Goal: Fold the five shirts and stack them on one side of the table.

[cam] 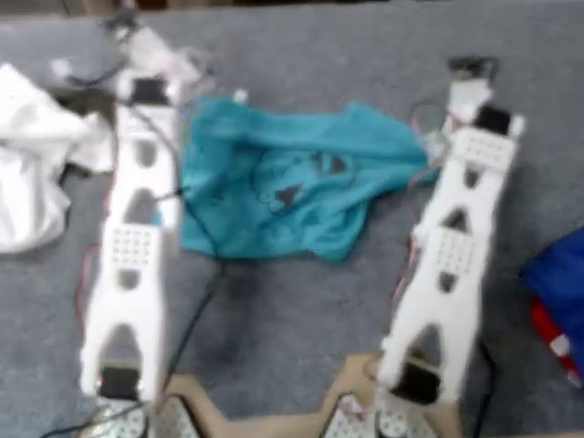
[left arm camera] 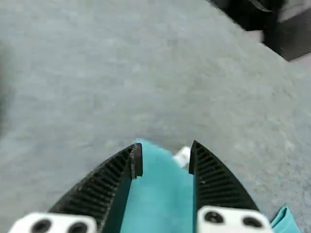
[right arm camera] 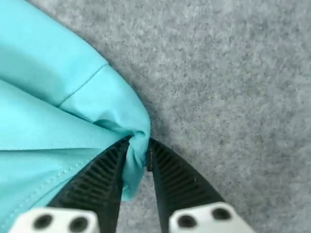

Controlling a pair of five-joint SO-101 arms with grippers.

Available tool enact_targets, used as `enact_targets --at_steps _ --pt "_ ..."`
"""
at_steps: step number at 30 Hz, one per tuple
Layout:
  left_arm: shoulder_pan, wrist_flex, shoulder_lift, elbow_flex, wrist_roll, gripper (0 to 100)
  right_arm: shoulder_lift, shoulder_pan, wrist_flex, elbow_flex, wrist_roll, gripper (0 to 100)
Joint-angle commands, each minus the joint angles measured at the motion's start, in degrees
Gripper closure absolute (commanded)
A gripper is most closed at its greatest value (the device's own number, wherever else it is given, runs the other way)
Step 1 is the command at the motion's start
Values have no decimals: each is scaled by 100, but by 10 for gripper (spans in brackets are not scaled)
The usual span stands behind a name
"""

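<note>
A teal shirt [cam: 283,182] with a dark print lies crumpled on the grey table [cam: 301,319] between the two arms. My left gripper [cam: 196,91] is at its far left corner. In the left wrist view the left gripper [left arm camera: 165,158] is part open around a bunch of the teal shirt [left arm camera: 160,194], with a small white tag [left arm camera: 182,156] at the fingertips. My right gripper [cam: 429,146] is at the shirt's right edge. The right wrist view shows the right gripper [right arm camera: 138,145] shut on a folded hem of the teal shirt [right arm camera: 53,92], close above the table.
A heap of white shirts [cam: 32,164] lies at the left edge, beside the left arm. Blue and red cloth [cam: 561,283] sits at the right edge. Open grey table [left arm camera: 121,73] stretches beyond the teal shirt, with dark objects [left arm camera: 272,19] past its far edge.
</note>
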Motion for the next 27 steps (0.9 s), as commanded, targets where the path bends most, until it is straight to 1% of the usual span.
enact_targets --at_steps 1,4,7,10,14,16,19,22,27 --pt "246 -897 -110 695 26 829 -48 -4 -88 -224 53 993" --pt "246 -1073 -110 1046 26 829 -48 4 -88 -224 53 993" --pt "167 -835 -110 1204 18 829 -48 4 -88 -224 53 993" --pt "-18 -413 -110 1257 -176 829 -48 4 -88 -224 53 993" --pt "-176 396 -110 1248 -440 833 -48 4 -88 -224 53 993" --pt "-202 695 -110 1248 -624 877 -48 4 -88 -224 53 993" --pt "-202 949 -110 1240 -1029 984 -48 4 -88 -224 53 993" --pt "-176 1407 -110 1196 -1152 980 -48 4 -88 -224 53 993" --pt "-220 2303 -119 1196 -1160 980 -48 4 -88 -224 53 993"
